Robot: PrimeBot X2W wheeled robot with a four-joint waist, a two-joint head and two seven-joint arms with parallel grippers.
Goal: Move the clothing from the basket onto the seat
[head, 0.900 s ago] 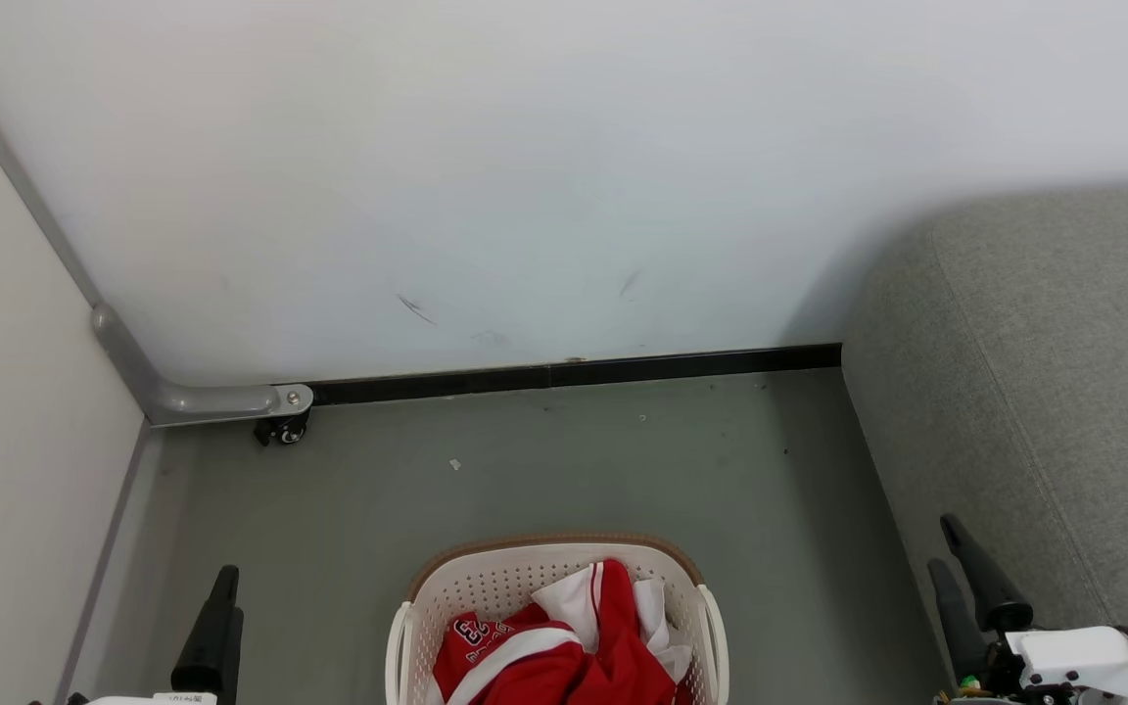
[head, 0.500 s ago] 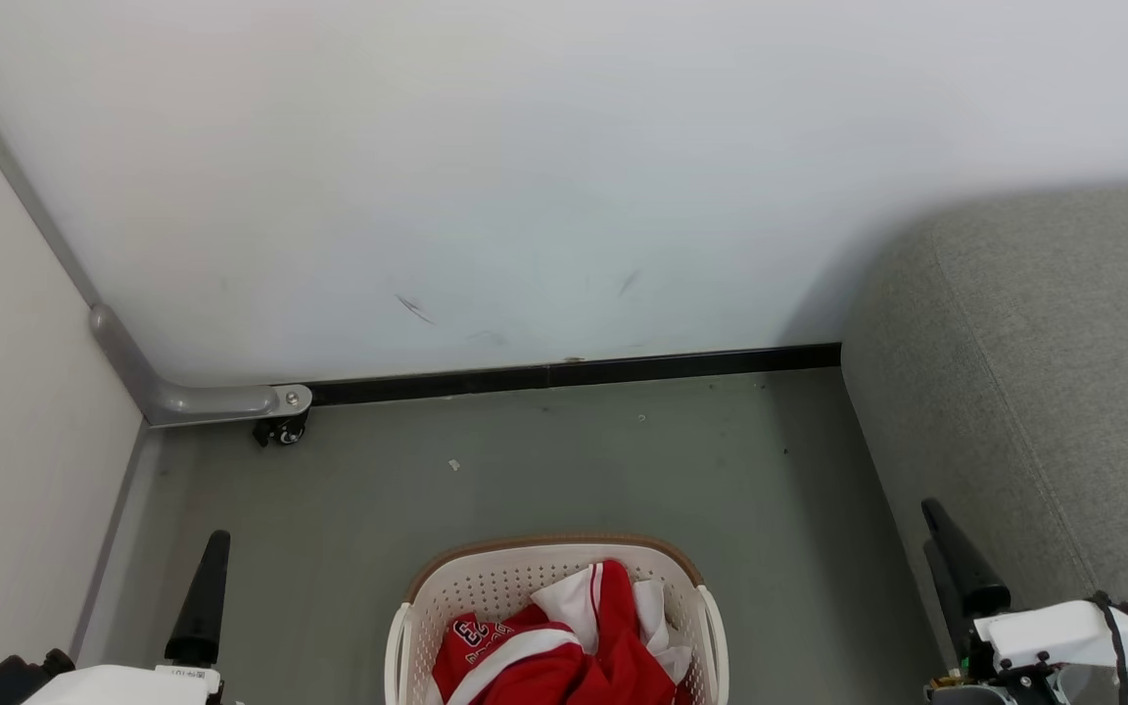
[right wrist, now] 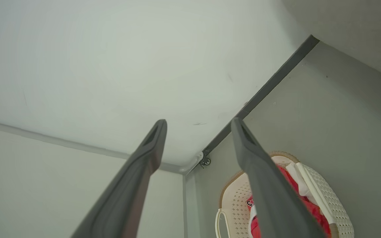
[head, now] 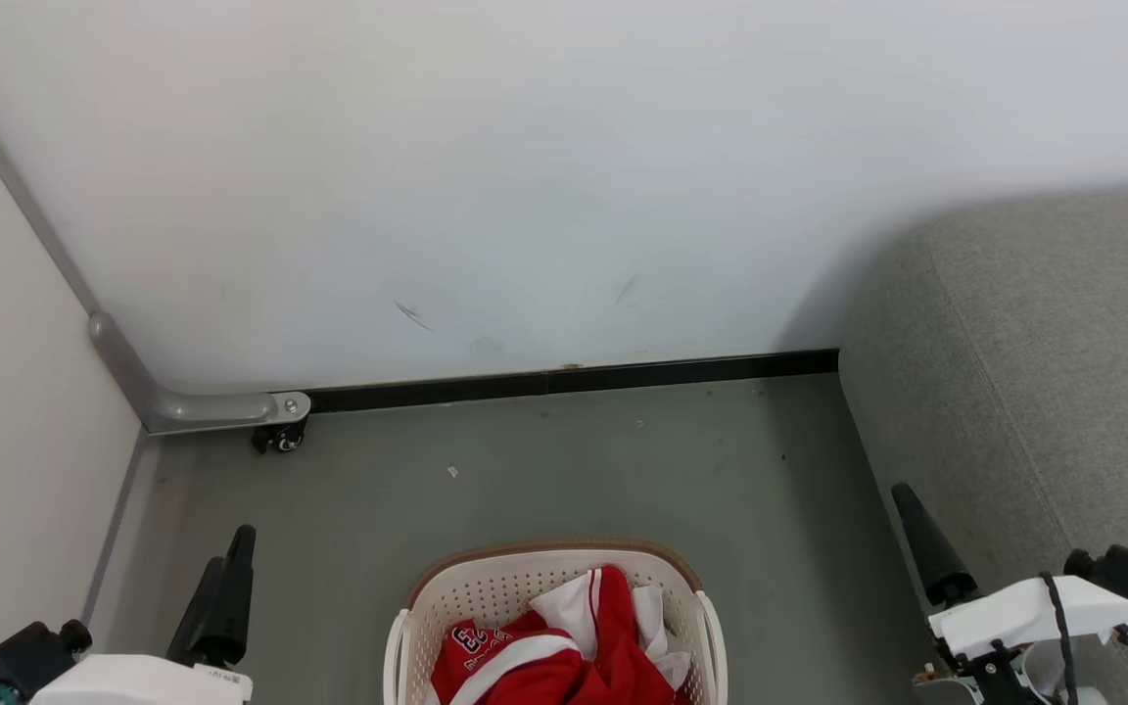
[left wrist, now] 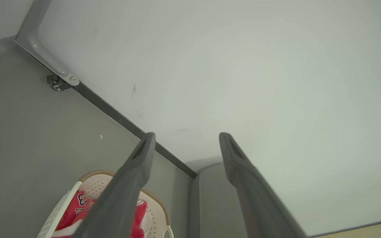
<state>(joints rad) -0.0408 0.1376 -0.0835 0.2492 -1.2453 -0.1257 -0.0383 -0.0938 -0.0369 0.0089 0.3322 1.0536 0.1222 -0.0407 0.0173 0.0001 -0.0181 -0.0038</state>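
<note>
Both arms have come up and inward over the last second. The left gripper [head: 231, 550] now stands higher at the near left, with its white wrist in sight. The right gripper [head: 909, 504] has shifted left, and its dark tip lies over the left side of the sofa cushion [head: 1063, 372], just inside its edge. Each gripper is spread wide with nothing between its fingers (the wrist views show a clear gap between each pair). The laundry basket [head: 554, 546] sits on the floor at the near centre, between the two grippers and apart from both, with its near part cut off by the picture's edge. The red jerseys [head: 564, 656] lie crumpled inside it, showing white trim and a black-and-white number. The cushion fills the right side and carries no clothing. A black baseboard [head: 574, 374] runs along the white wall [head: 525, 196] at the far side, and a small caster wheel [head: 280, 441] sits under a grey metal frame corner [head: 202, 406] at the far left.
</note>
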